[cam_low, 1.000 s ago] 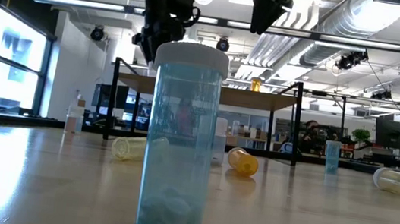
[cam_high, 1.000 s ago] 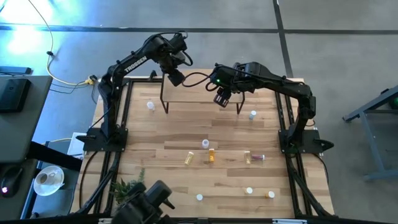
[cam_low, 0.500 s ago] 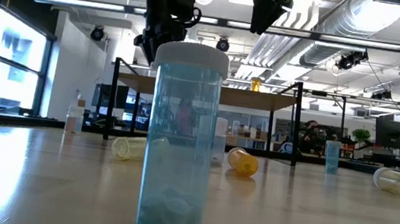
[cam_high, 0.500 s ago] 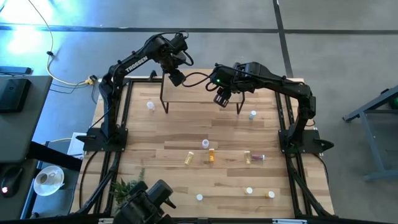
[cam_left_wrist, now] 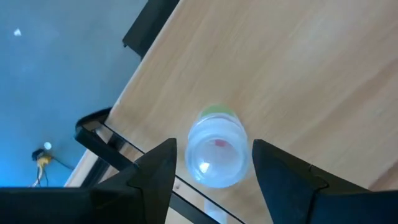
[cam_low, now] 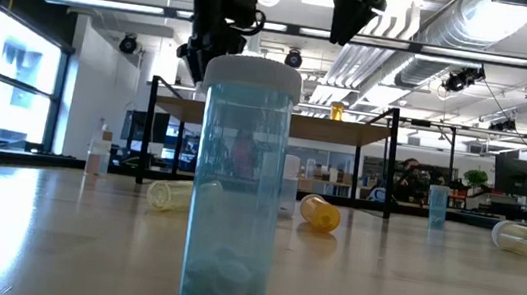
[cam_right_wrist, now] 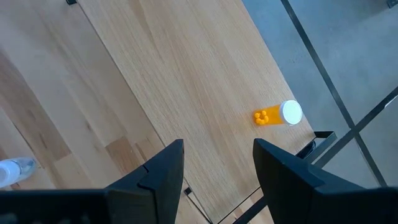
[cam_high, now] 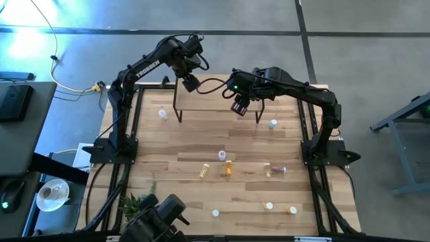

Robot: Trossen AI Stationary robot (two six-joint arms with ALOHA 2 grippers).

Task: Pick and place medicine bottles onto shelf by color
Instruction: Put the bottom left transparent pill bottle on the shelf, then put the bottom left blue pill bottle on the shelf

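Wood planks of the counter (cam_high: 201, 144) fill the overhead picture, with the shelf (cam_high: 215, 103) at its far edge as the landmark for everything else. Over the shelf's left end hangs the left tool (cam_left_wrist: 211, 171), fingers spread with daylight on both sides of an upright clear bottle (cam_left_wrist: 216, 149) standing on the board near its edge; the bottle sits straight ahead between the fingers, long axis vertical, no longer gripped, so my guess is the next move is a straight lift clear. Over the shelf's right half hangs the right tool (cam_right_wrist: 217, 165), open and holding nothing. An amber bottle (cam_right_wrist: 278, 115) lies on its side on the shelf near the right end. Other bottles are scattered on the counter in front of the shelf.
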